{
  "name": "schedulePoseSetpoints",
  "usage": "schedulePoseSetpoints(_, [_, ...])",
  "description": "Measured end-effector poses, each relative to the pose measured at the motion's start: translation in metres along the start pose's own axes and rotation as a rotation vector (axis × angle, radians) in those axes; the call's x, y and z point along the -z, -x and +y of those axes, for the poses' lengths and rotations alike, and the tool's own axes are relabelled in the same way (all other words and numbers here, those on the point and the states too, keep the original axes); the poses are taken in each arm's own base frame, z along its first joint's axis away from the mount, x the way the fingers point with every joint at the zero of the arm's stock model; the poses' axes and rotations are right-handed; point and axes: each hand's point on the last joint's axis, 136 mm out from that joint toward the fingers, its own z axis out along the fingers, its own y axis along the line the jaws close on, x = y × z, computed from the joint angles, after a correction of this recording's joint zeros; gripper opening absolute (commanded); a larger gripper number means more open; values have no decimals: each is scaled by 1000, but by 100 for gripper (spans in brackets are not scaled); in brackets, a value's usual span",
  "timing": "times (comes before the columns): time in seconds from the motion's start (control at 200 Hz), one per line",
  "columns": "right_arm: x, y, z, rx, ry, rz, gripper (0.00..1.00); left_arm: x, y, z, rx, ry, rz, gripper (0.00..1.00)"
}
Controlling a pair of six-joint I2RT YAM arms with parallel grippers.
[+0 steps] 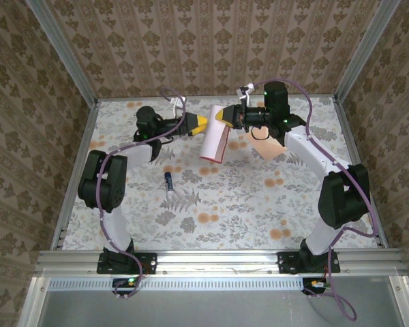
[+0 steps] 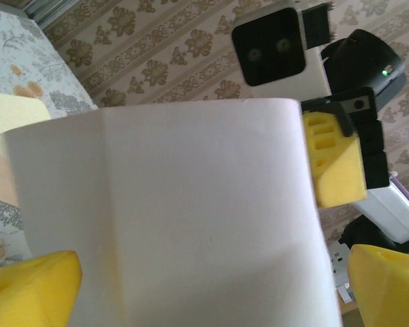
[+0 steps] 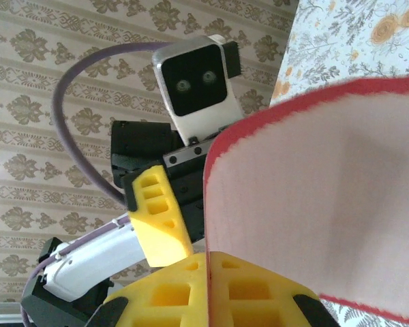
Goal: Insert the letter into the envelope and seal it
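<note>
We see right tool [image 1: 225, 116] clamped on top edge of the letter [image 1: 214, 143], which hangs above the desk [image 1: 225, 204]; left tool [image 1: 201, 122] wide open just beside it; envelope [image 1: 267, 148] flat on desk nearby.

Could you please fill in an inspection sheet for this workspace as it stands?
Surface: floral table cover, flat.
Job's things: letter held off the cover, curved; envelope lying flat to its right.
Clutter: small blue-and-white stick lying on the cover.
Pincers: right pincer shut on the letter; left pincer open beside the letter.
Cables: purple cables, clear of the letter.
Surroundings: patterned wallpaper walls, metal frame.
</note>
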Motion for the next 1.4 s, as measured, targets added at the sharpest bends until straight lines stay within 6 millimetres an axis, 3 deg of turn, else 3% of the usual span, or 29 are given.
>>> schedulePoseSetpoints(0.21, [3,10,22,55,29,-14,0,10,-11,13,11,132,11,100])
schedulePoseSetpoints(0.415, [4,9,30,70,49,-3,0,11,-19,4,-27,175,46,100])
schedulePoseSetpoints(0.585, [3,11,33,88,66,-6,0,9,-14,-6,-37,135,36,100])
schedulePoseSetpoints(1.395, [-7,16,18,75,81,8,0,5,-5,-34,-50,46,30,98])
